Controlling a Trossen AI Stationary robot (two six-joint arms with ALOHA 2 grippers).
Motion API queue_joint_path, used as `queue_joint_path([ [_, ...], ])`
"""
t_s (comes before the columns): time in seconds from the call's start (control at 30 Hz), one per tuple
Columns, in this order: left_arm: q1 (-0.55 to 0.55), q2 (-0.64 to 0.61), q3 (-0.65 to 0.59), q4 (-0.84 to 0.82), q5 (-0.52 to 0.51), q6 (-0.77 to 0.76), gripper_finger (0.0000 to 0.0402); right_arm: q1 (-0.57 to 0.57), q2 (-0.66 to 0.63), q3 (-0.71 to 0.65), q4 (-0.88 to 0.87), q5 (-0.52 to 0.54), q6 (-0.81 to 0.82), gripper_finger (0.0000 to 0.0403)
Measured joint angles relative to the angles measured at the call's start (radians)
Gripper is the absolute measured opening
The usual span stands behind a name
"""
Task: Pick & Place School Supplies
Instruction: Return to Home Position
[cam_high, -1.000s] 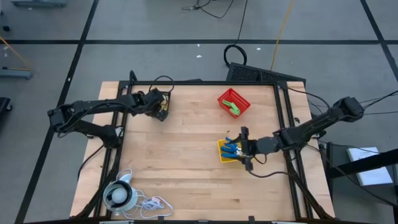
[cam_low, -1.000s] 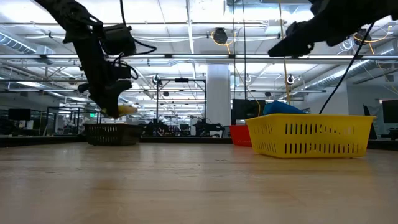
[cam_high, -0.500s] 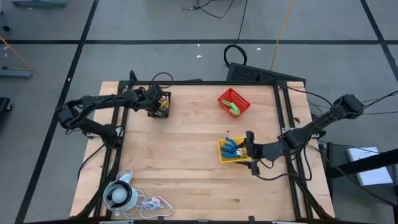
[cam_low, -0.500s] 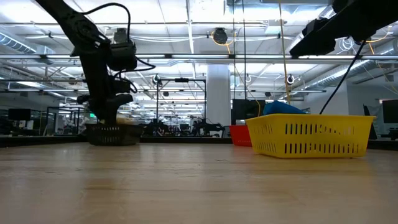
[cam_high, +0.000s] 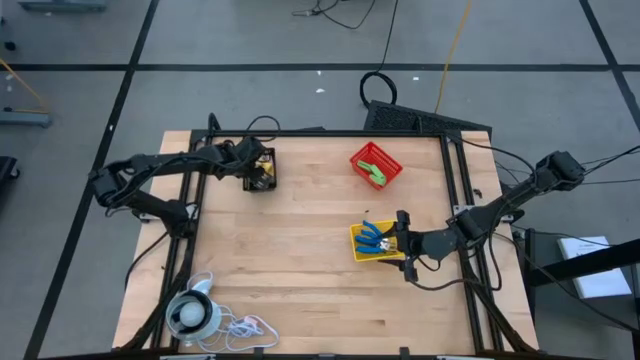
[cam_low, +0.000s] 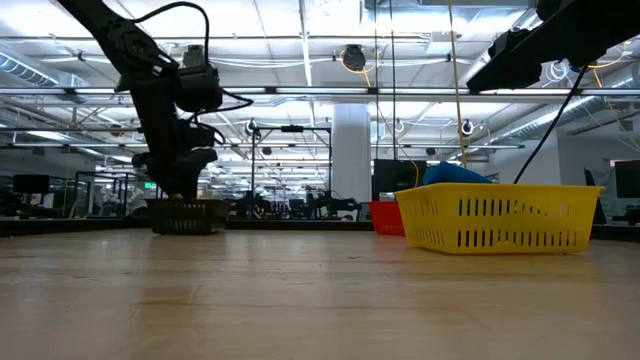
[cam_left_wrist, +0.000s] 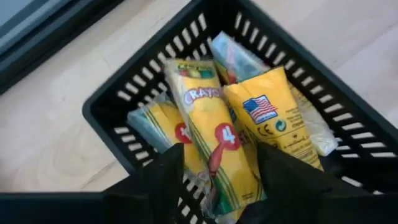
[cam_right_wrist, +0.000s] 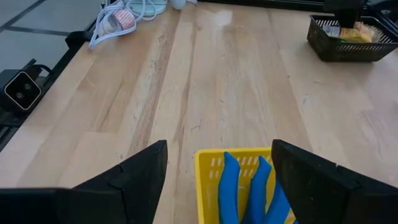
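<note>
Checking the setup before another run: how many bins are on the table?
3. The black bin sits at the table's left side, below the left claw. The red bin is right of centre. The yellow bin is beside the right claw. None seems hidden.

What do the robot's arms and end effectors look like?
The left arm and right arm are dark, slim, jointed, with black cables along them. The left end effector and right end effector each have two broad black fingers.

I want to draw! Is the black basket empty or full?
Not empty: several yellow crayon packs lie inside the black basket.
</note>
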Motion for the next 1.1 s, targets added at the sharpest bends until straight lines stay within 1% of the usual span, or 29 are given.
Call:
queue_joint_path([
  [0.17,-0.012,-0.026,0.0,0.015,-0.001,0.03,0.0228,0.0,0.0,0.0,0.0,0.0,0.0,0.0276],
  [0.3,-0.018,-0.055,0.0,0.036,0.033,0.071,0.0228,0.0,0.0,0.0,0.001,0.001,0.0,0.0276],
  [0.5,-0.018,-0.153,-0.001,0.053,0.088,0.078,0.0223,0.0,0.0,0.0,0.005,0.0,-0.019,0.0276],
  [0.57,-0.018,-0.206,-0.001,0.053,0.108,0.077,0.0225,0.0,0.001,0.0,0.027,0.0,-0.025,0.0276],
  [0.7,-0.042,-0.345,-0.001,0.049,0.14,0.09,0.0229,-0.001,-0.002,0.0,0.131,-0.004,-0.057,0.0276],
  [0.8,-0.089,-0.474,-0.001,0.038,0.157,0.13,0.0229,-0.002,-0.017,0.0,0.168,0.008,-0.197,0.0276],
  [0.83,-0.109,-0.519,-0.001,0.022,0.164,0.138,0.023,-0.006,-0.026,0.0,0.185,0.031,-0.256,0.0276],
  [0.87,-0.131,-0.561,-0.001,0.007,0.169,0.14,0.023,-0.01,-0.039,0.0,0.193,0.062,-0.282,0.0276],
  [0.9,-0.151,-0.6,-0.001,-0.005,0.173,0.139,0.023,-0.013,-0.055,0.0,0.196,0.1,-0.257,0.0276],
  [0.97,-0.192,-0.671,-0.001,-0.015,0.184,0.144,0.023,-0.009,-0.098,0.0,0.178,0.152,-0.118,0.0276],
  [1.0,-0.214,-0.703,-0.001,-0.025,0.204,0.161,0.023,-0.008,-0.126,0.0,0.157,0.151,-0.096,0.0276],
  [1.03,-0.234,-0.73,-0.001,-0.038,0.233,0.181,0.023,-0.007,-0.154,0.0,0.144,0.12,-0.106,0.0276],
  [1.1,-0.269,-0.776,-0.001,-0.06,0.319,0.204,0.023,-0.008,-0.213,0.0,0.116,-0.013,-0.155,0.0276],
])
